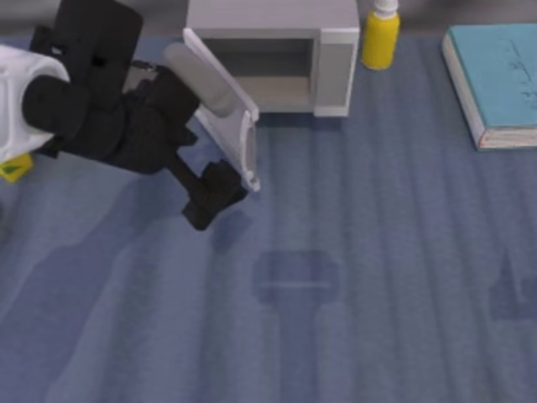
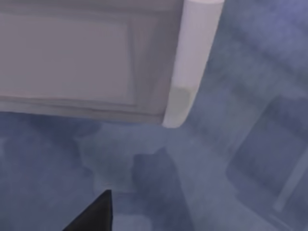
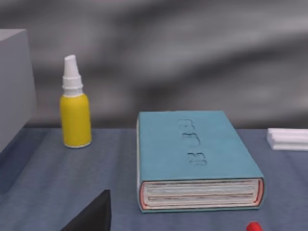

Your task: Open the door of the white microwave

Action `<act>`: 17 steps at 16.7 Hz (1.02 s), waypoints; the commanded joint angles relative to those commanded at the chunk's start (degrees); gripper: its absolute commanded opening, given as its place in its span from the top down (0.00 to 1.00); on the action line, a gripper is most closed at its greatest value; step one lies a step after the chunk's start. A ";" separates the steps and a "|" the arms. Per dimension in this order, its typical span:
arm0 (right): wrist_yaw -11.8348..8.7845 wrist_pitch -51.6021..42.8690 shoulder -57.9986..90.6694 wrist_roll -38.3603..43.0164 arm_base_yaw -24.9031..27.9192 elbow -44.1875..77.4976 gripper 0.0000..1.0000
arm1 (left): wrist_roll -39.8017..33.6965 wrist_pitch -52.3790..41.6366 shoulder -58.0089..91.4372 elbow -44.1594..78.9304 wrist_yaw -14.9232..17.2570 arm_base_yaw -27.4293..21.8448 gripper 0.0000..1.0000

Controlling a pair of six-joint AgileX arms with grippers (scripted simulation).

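The white microwave (image 1: 273,17) stands at the back middle of the table, its cavity showing. Its door (image 1: 248,147) is partly open, angled toward the front right. My left gripper (image 1: 228,191) is open beside the door's free edge and holds nothing. In the left wrist view the door's window (image 2: 67,62) and its rounded white edge (image 2: 192,57) sit well clear of the one dark fingertip (image 2: 98,211) that shows. My right arm is out of the top view; its wrist view shows one fingertip (image 3: 96,214), nothing held, and a corner of the microwave (image 3: 14,82).
A yellow bottle (image 1: 380,38) stands just right of the microwave. A light-blue book (image 1: 499,75) lies at the back right, close before the right wrist camera. To the right of the book is a white flat stack (image 3: 288,139), and in front of the book is a small red object (image 3: 253,226).
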 joint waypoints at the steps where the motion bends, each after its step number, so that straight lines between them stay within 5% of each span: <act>1: 0.00 0.00 0.00 0.00 0.00 0.00 0.00 | -1.21 -1.21 0.72 1.15 -1.13 -0.39 0.00; 6: 0.00 0.00 0.00 0.00 0.00 0.00 0.00 | -16.47 -15.93 8.41 14.72 -12.79 -4.53 0.00; 17: 0.00 0.00 0.00 0.00 0.00 0.00 0.00 | -78.78 -57.76 31.53 66.09 -45.02 -18.35 0.00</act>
